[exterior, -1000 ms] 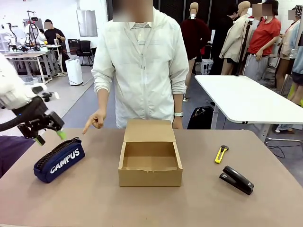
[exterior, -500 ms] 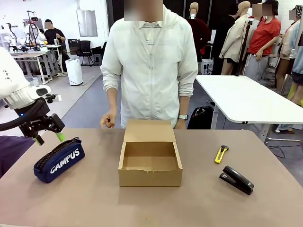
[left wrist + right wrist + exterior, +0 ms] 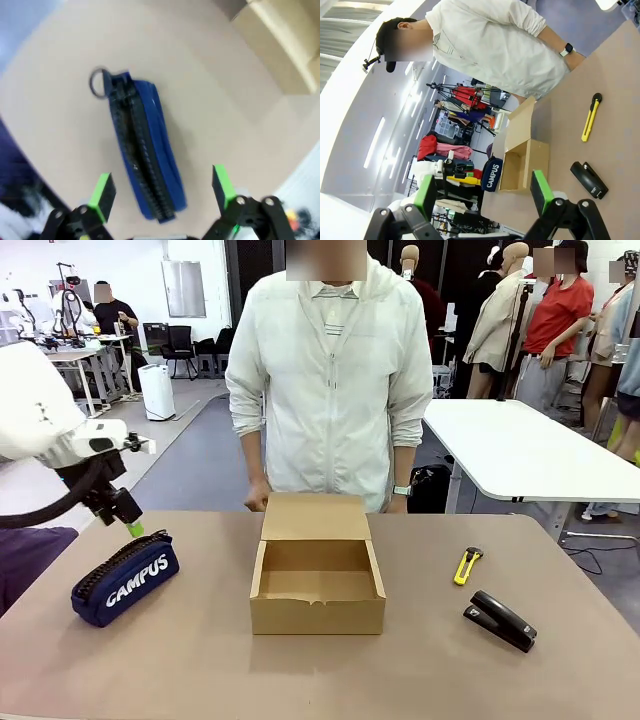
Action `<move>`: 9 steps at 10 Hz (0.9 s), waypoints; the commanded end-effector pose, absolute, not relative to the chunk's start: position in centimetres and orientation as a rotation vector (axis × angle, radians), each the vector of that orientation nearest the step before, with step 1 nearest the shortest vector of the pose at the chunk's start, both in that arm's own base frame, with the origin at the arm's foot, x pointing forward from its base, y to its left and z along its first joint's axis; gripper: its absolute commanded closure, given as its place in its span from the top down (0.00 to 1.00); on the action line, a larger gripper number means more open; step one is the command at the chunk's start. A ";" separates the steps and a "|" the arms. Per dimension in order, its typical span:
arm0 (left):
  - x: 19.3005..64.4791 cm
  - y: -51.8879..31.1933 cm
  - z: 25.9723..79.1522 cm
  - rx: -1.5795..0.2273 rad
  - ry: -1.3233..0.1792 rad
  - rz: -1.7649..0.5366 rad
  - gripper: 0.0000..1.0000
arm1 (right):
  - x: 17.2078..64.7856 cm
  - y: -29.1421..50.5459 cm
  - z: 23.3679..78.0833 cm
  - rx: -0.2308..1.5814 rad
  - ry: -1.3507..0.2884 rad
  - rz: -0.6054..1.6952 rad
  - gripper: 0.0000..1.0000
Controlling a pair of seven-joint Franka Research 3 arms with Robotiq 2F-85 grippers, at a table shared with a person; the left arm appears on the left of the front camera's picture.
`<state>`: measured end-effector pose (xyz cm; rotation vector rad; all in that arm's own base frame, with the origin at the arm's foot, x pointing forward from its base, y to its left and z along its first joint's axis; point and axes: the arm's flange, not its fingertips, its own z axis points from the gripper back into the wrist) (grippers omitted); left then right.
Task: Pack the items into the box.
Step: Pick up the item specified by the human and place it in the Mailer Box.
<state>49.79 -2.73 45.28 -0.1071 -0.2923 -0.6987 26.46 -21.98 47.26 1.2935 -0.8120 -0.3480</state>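
Note:
The navy "CAMPUS" pouch (image 3: 125,578) lies on the table's left side, zip up. My left gripper (image 3: 128,523) hangs open just above its far end. In the left wrist view the pouch (image 3: 145,155) lies lengthwise between my spread green pads (image 3: 102,190), untouched. The brown box (image 3: 317,575) sits open at mid-table, its flap lid standing up toward the person. The yellow-and-black knife (image 3: 467,565) lies to its right. My right gripper (image 3: 484,192) is open and high, pointing level across the table, with the knife (image 3: 590,117), the box (image 3: 522,160) and the pouch (image 3: 491,175) in view.
A black stapler (image 3: 500,619) lies at the front right near the knife. The person (image 3: 330,390) stands at the far edge behind the box, hands low at its lid. A corner of the box (image 3: 280,45) lies beyond the pouch.
The person's pointing hand has drawn back from the pouch to behind the box. My left gripper has turned and shifted slightly right over the pouch's far end, still open.

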 end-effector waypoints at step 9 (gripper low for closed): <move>51.9 -0.9 39.1 -0.072 -0.295 -0.618 1.00 | 26.8 -22.1 47.4 1.302 -0.850 -0.328 1.00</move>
